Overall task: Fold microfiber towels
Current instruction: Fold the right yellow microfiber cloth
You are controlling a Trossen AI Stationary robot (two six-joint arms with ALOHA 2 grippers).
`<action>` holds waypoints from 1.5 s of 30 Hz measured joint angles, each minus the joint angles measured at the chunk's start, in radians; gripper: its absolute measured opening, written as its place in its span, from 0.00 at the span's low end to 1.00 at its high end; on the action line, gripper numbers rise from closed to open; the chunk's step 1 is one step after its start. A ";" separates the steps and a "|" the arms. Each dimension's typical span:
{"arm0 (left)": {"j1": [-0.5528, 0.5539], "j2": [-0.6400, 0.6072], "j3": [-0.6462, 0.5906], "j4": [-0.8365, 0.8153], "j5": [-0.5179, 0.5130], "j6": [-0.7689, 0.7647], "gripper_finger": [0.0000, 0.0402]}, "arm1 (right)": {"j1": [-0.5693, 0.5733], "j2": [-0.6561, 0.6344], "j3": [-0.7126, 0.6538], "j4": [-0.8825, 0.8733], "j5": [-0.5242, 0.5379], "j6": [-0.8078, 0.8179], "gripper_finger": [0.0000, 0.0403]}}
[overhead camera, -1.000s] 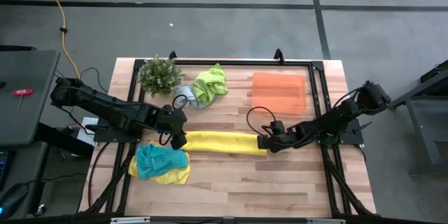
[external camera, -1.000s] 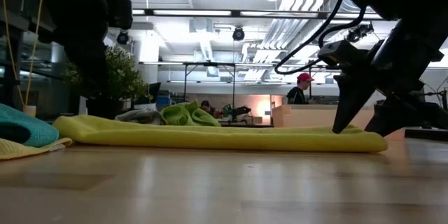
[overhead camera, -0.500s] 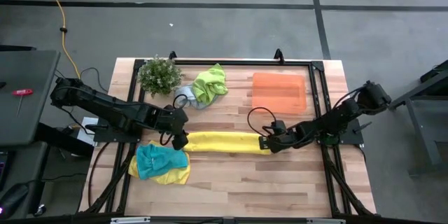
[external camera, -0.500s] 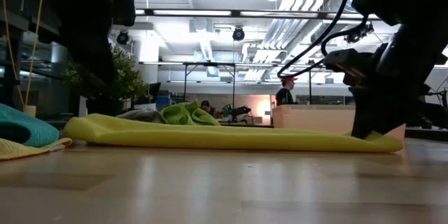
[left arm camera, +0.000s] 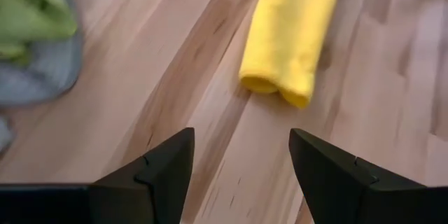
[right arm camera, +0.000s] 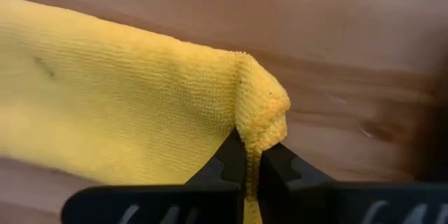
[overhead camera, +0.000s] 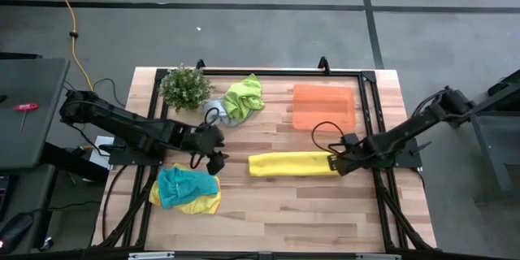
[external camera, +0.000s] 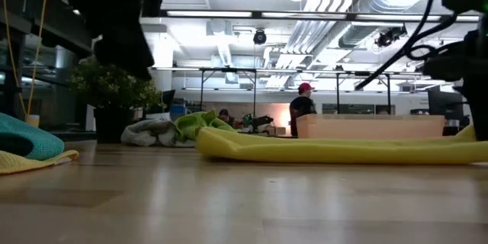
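Yellow towel (overhead camera: 289, 163) edge pinched in right tool (right arm camera: 250, 162) (far end hidden), left tool (left arm camera: 238, 161) spread nearby.

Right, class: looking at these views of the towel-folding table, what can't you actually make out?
- Second yellow towel: high view, mostly covered by the teal towel.
- Pale grey-blue towel: partly under the lime green towel.
- Right gripper: low view, cut off by the picture's edge, where the long yellow towel runs out.
- Orange tray: low view, contents unreadable from the side.
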 joint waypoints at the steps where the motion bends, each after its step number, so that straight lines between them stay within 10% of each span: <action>1: 0.000 0.013 0.001 0.026 -0.001 0.021 0.56 | 0.000 -0.020 0.000 -0.010 -0.005 0.000 0.00; 13: 0.000 0.385 0.000 0.274 0.046 0.188 0.03 | 0.001 -0.092 0.002 0.000 -0.011 -0.001 0.00; 29: 0.000 0.509 0.001 0.422 0.054 0.169 0.00 | 0.000 -0.048 0.153 0.058 0.039 -0.030 0.00; 45: 0.000 0.509 0.001 0.422 0.062 0.162 0.00 | -0.063 0.294 0.171 0.759 0.178 -0.135 0.00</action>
